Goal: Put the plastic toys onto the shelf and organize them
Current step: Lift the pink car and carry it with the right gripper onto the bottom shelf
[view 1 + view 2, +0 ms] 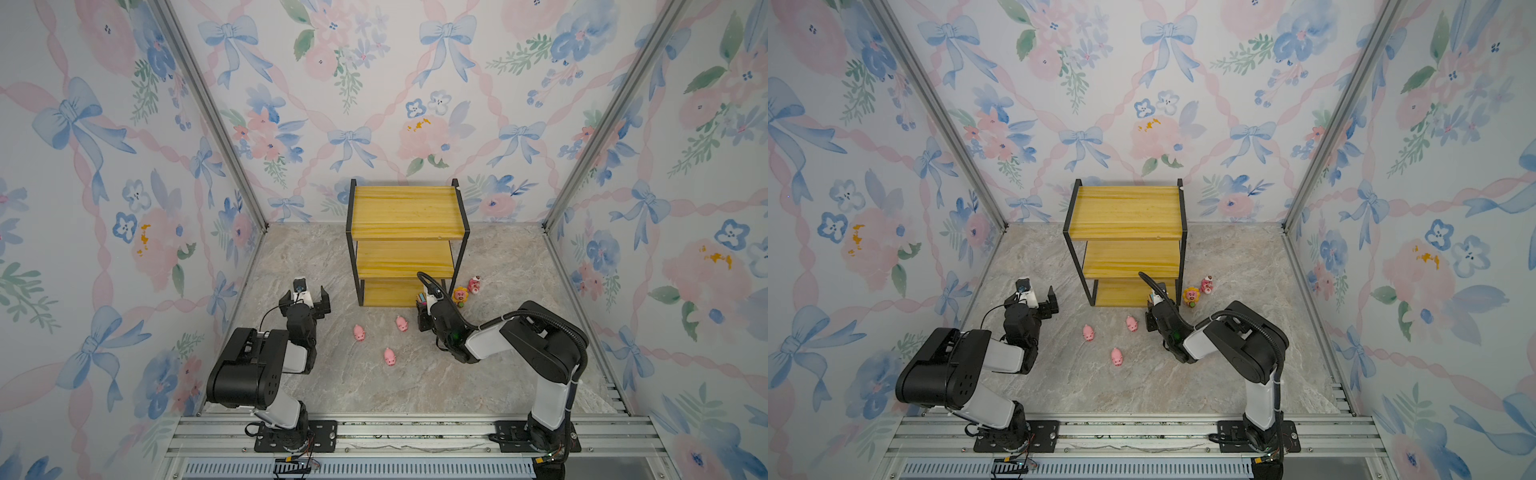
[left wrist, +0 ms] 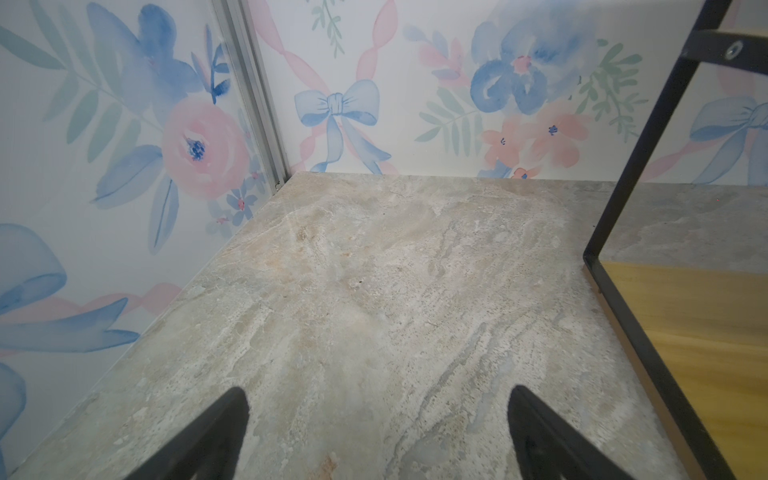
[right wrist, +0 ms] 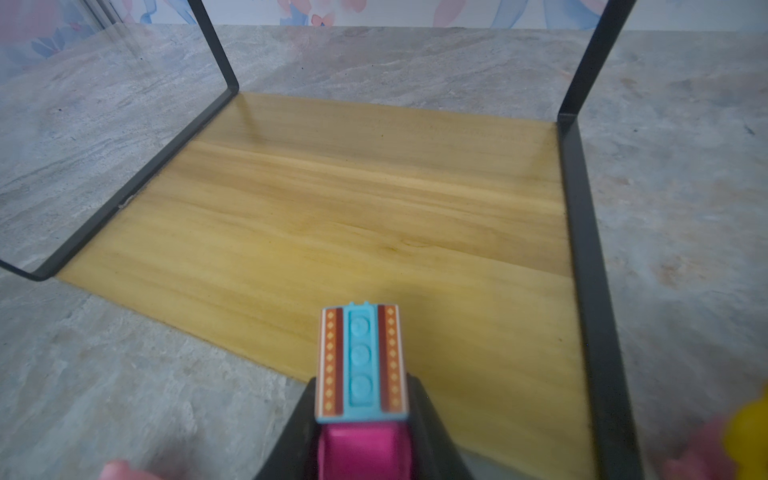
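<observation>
The right gripper (image 3: pixel 363 388), clamped on a toy vehicle (image 3: pixel 360 357) at lower centre of its wrist view, holds it low over the bottom board of the shelf (image 3: pixel 374 199), apparently to set it down, while the left gripper (image 1: pixel 305 298) gapes empty at centre-left in both top views.

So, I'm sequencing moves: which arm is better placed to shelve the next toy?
Right. The right gripper holds a toy vehicle at the bottom board of the shelf; the left gripper is open and empty beside it.
</observation>
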{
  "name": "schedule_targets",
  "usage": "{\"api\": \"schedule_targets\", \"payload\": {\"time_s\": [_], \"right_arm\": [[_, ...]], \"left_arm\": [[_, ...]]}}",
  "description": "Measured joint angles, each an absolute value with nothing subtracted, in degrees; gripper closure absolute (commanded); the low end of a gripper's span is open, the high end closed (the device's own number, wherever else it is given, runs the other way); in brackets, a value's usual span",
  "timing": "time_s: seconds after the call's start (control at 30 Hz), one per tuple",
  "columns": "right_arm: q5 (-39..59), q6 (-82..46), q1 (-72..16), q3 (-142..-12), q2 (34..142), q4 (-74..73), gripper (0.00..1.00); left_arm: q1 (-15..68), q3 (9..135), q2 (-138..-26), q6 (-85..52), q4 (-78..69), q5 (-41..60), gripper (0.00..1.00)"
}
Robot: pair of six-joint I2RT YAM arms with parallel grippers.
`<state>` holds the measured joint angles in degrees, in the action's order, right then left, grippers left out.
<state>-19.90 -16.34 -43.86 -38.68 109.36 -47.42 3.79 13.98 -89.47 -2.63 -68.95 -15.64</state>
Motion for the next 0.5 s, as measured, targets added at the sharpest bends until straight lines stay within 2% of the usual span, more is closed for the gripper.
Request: {"api": "schedule_targets", "payload": {"time_s": [0.5], "right_arm": [[-19.9, -16.5, -42.9, -40.5, 110.1, -46.9, 0.80]], "left_arm": [[3.8, 14.0, -89.5, -2.6, -68.9, -15.6, 0.02]]}}
